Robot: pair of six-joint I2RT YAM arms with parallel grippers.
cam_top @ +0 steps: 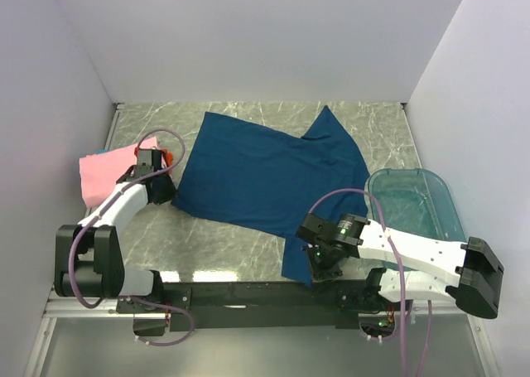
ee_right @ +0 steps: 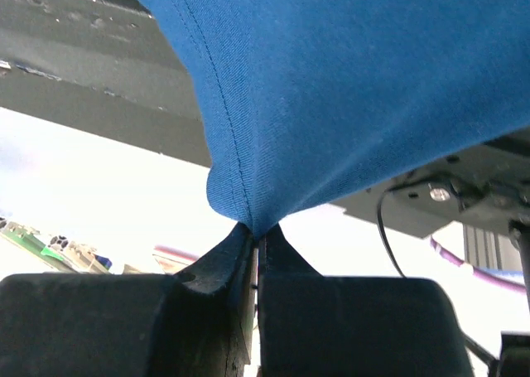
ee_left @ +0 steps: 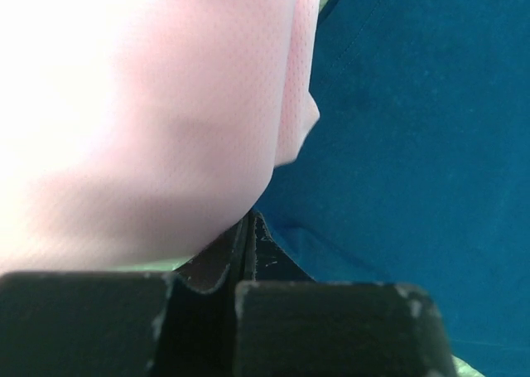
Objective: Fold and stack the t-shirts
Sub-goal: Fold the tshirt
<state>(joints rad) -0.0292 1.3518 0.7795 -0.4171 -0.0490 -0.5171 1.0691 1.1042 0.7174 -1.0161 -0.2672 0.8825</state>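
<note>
Right gripper (ee_right: 255, 226) pinches navy t-shirt (ee_right: 348, 87) at its five-o'clock corner; left gripper (ee_left: 250, 218) closed on the navy t-shirt's left corner, hold unclear.

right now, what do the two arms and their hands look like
Both the left arm and the right arm have white shells on their links and black joint housings. A purple cable loops along each arm. The left hand and right hand are black and blocky, tapering to thin tips, with pale scuffs along the edges.
</note>
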